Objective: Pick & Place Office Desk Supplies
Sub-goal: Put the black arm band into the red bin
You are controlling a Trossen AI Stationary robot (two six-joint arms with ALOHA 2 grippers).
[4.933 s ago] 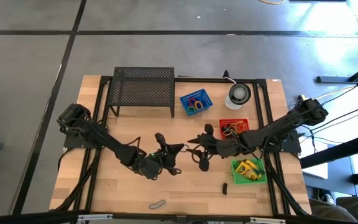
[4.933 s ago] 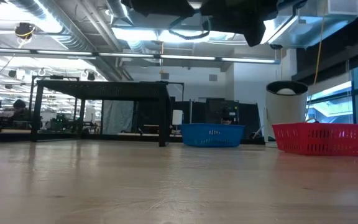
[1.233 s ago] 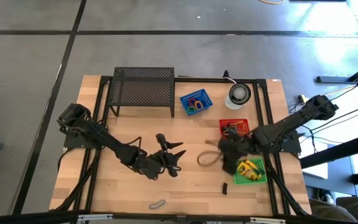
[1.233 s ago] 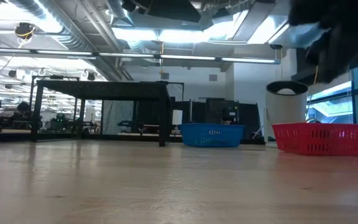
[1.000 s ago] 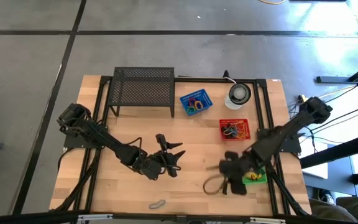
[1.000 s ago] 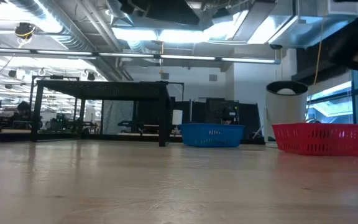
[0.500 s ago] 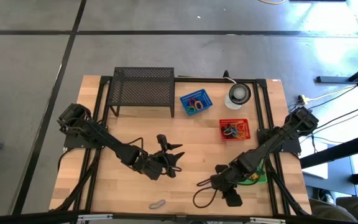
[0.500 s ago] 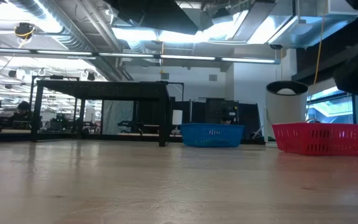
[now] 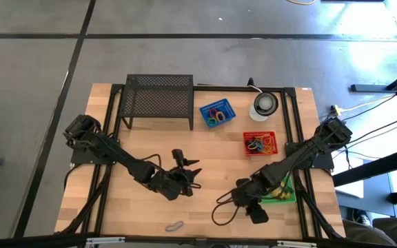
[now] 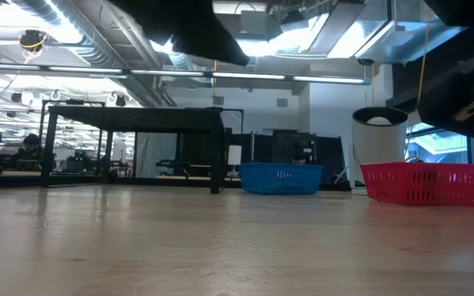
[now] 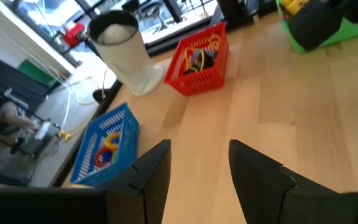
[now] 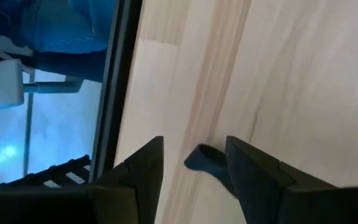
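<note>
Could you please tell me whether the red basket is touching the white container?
Apart. The high view shows a strip of bare table between the red basket and the white container.

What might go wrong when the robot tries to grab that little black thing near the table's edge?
The small black clip lies close to one finger of the open right gripper, not centred, so the fingers might nudge it instead of pinching it. It also sits near the edge of the table, so a nudged clip might slide off.
</note>
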